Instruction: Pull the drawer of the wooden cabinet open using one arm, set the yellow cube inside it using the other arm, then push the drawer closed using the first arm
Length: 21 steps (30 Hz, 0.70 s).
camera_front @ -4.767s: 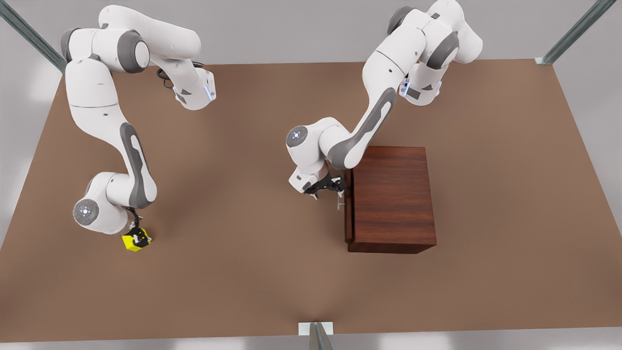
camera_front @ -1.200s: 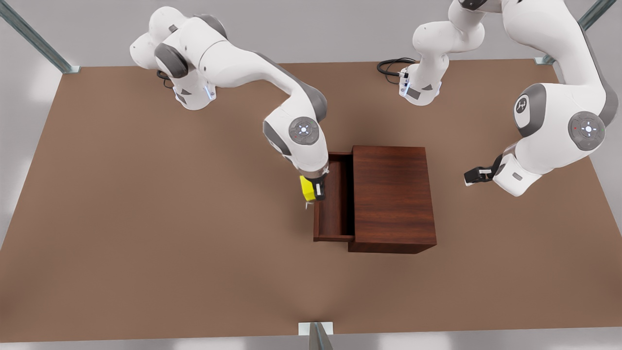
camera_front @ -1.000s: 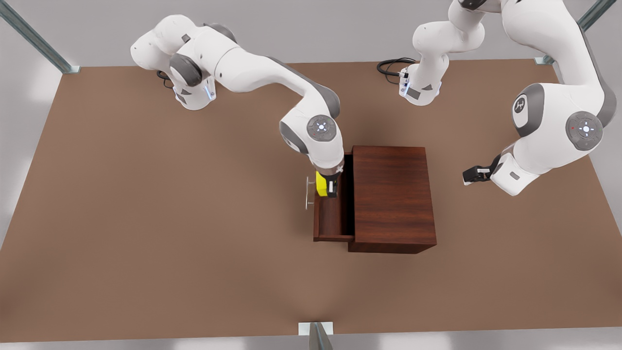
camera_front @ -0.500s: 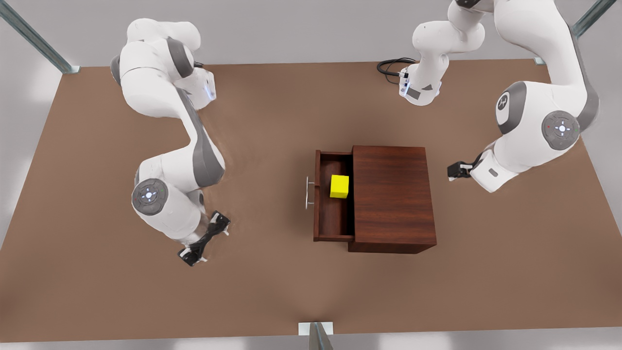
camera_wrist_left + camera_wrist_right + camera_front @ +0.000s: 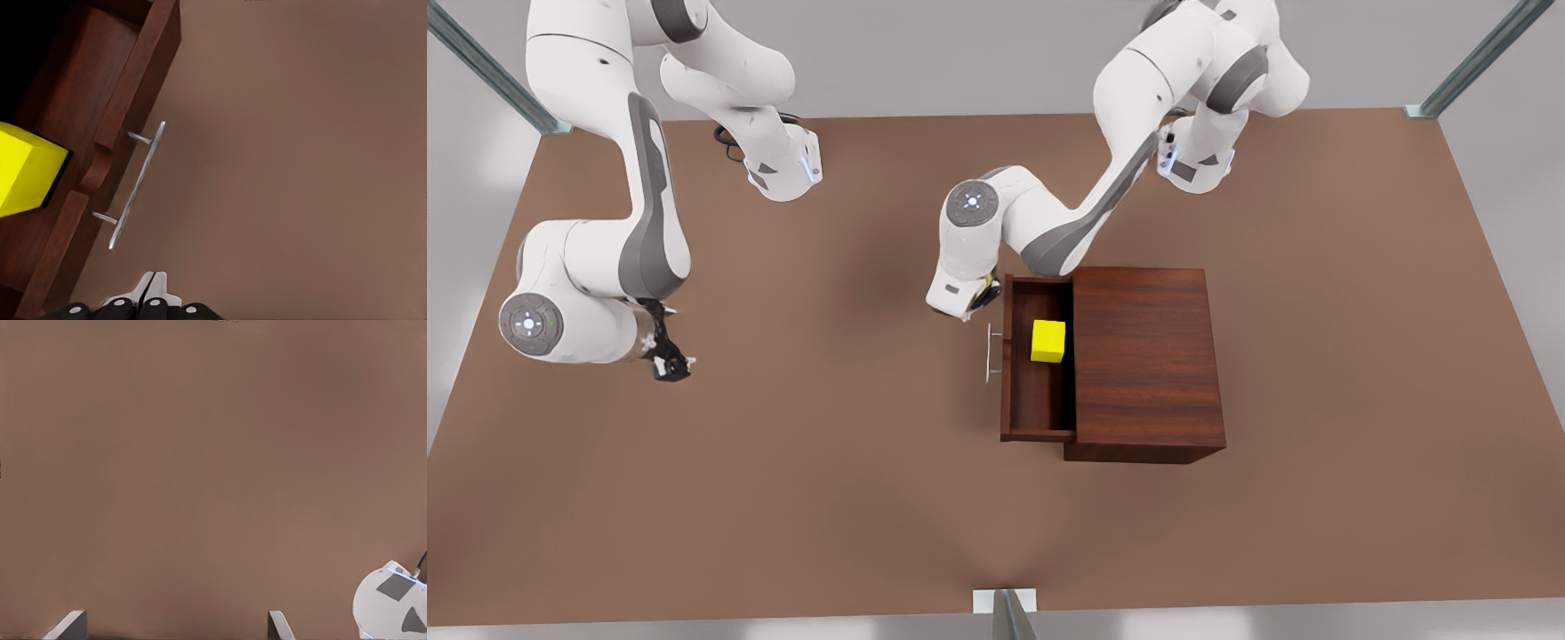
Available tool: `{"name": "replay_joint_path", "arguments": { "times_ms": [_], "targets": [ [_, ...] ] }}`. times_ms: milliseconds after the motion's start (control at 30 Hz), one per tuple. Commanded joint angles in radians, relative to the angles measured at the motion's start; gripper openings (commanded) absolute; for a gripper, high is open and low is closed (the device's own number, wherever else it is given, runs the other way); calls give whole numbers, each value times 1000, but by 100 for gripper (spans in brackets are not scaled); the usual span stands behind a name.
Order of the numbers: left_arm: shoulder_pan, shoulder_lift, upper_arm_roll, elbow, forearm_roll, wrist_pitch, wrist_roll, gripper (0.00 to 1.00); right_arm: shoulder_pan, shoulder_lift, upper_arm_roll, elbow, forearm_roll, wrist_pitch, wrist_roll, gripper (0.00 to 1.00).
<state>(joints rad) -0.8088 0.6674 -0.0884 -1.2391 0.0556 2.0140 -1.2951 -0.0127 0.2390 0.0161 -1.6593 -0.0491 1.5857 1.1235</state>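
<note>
The yellow cube (image 5: 1048, 341) is sitting inside the drawer (image 5: 1037, 404), which is standing pulled out from the wooden cabinet (image 5: 1145, 356) toward the front view's left. The cube is resting close against the cabinet's front edge, roughly midway along the drawer, untouched by either gripper.

The silver bar handle (image 5: 991, 353) is sticking out on the drawer's front, free of contact.

The left wrist view is giving the closer look: the cube (image 5: 27, 170) is showing one lit face and one shaded face on the drawer floor, the handle (image 5: 137, 187) is standing off the drawer front (image 5: 110, 153) on two short posts, and there is a scooped notch in the front panel behind it. The front view is not resolving that notch.

The left gripper (image 5: 980, 300) is hanging just beside the drawer's far corner, near the handle but apart from it. In the left wrist view its fingertips (image 5: 152, 293) are pressing together, nothing between them; the front view is hiding them under the wrist.

The right gripper (image 5: 669, 363) is hovering well apart from the cabinet, over the brown table (image 5: 827, 498) toward the front view's left. Its arm is waiting. The right wrist view is showing its two fingertips (image 5: 68, 625) spread wide over bare tabletop, plus a white arm base (image 5: 393, 600) at the edge.
</note>
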Motion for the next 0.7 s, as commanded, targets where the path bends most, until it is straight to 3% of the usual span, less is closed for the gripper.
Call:
{"name": "replay_joint_path", "arguments": {
  "times_ms": [0,167,433,533,667],
  "targets": [
    [-17,21,15,-5,17,230,-1515,0,-1,0,-1,4,-6,-18,-1094,100],
    [-24,83,81,-13,36,230,-1526,0,0,2,-7,15,-3,-19,-1097,100],
    [-38,123,84,-11,138,241,-1489,0,2,6,-7,21,-5,-19,-1094,100],
    [-50,121,82,-13,142,83,-1314,0,2,13,-7,30,-5,-19,-1094,100],
    [-36,121,96,-16,142,29,-1224,0,2,14,-7,32,-5,-19,-1094,100]
  ]
}}
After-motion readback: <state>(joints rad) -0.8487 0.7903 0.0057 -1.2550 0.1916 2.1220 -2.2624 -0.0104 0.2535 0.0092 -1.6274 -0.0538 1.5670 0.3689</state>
